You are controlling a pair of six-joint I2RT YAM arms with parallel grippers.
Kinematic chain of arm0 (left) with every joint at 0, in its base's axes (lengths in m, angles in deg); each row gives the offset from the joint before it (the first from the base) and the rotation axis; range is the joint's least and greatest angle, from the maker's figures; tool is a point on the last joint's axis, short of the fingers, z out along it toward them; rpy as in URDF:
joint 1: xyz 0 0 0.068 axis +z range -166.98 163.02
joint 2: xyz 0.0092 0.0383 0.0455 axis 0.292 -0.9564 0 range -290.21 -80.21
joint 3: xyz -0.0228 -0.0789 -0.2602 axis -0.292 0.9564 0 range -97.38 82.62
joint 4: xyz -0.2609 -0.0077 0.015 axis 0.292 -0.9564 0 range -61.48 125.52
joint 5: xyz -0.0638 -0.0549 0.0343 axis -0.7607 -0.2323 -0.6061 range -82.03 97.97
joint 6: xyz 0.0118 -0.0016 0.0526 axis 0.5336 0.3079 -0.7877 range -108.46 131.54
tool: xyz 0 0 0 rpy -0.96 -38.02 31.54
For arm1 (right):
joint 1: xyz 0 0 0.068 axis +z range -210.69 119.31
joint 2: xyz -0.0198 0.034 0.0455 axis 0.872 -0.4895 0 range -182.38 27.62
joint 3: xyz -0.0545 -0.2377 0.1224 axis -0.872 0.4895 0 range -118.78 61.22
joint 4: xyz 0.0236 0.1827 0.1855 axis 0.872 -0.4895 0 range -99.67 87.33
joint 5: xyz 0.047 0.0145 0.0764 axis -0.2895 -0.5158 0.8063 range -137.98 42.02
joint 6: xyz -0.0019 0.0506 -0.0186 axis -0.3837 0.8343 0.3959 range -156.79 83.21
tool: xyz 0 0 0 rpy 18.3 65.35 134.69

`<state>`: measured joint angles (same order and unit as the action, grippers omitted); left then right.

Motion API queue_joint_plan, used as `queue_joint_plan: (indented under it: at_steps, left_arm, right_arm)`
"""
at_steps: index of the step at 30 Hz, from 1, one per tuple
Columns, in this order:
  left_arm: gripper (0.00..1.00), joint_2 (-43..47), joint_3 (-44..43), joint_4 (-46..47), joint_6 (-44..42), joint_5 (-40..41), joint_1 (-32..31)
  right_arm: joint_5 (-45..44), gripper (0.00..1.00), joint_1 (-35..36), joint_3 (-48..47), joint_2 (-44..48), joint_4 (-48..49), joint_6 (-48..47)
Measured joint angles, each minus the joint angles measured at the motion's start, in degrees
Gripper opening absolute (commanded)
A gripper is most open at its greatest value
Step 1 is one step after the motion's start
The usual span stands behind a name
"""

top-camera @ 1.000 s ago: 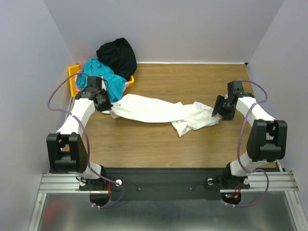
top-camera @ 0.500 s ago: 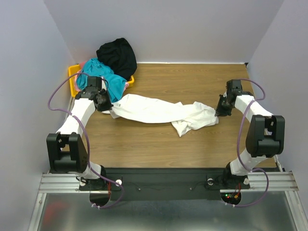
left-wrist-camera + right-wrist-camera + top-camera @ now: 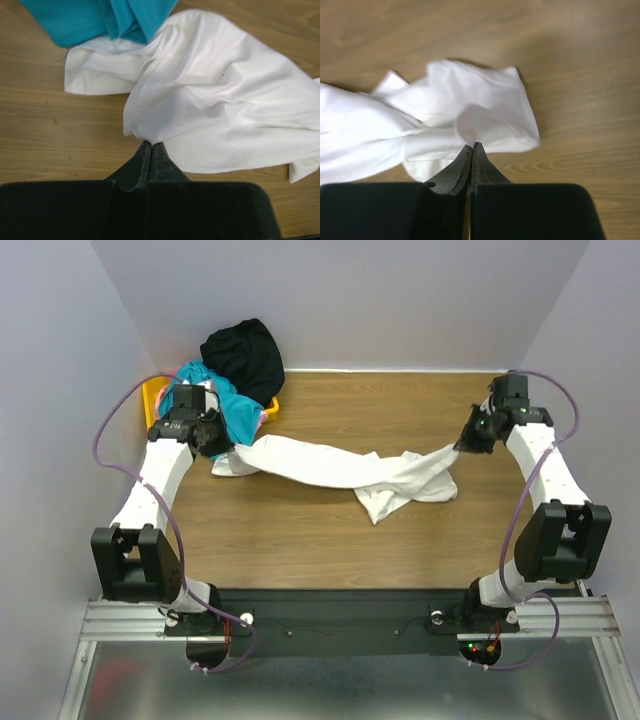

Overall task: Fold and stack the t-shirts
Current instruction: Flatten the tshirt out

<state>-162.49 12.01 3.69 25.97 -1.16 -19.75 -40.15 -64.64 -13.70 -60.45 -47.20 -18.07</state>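
White t-shirt pinched at both ends, with a full yellow bin in the upper left.
The bin holds a teal t-shirt spilling over its rim, with a black t-shirt heaped on top. The white one stretches as a rumpled, twisted band across the middle of the table. The left gripper is clamped on its left end and the right gripper on its right end.

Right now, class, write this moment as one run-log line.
left gripper: shut on white t-shirt | right gripper: shut on its other end | state: stretched between them, unfolded
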Motion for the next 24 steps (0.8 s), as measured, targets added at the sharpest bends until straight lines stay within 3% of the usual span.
queue_joint_plan:
  at_steps: [8,15,24]
  left_arm:
    - [0.00,4.26,-11.34,0.39,0.92,-1.99,0.00]
    - [0.00,9.84,-13.75,2.95,3.45,-6.73,0.00]
    - [0.00,19.41,-16.37,3.23,3.89,-14.78,0.02]
  right_arm:
    - [4.37,0.00,-2.82,-23.96,0.15,-3.45,4.13]
    - [5.20,0.00,-2.73,-32.22,7.45,-5.99,5.29]
    - [-2.19,0.00,-2.73,-42.95,23.19,-6.25,0.57]
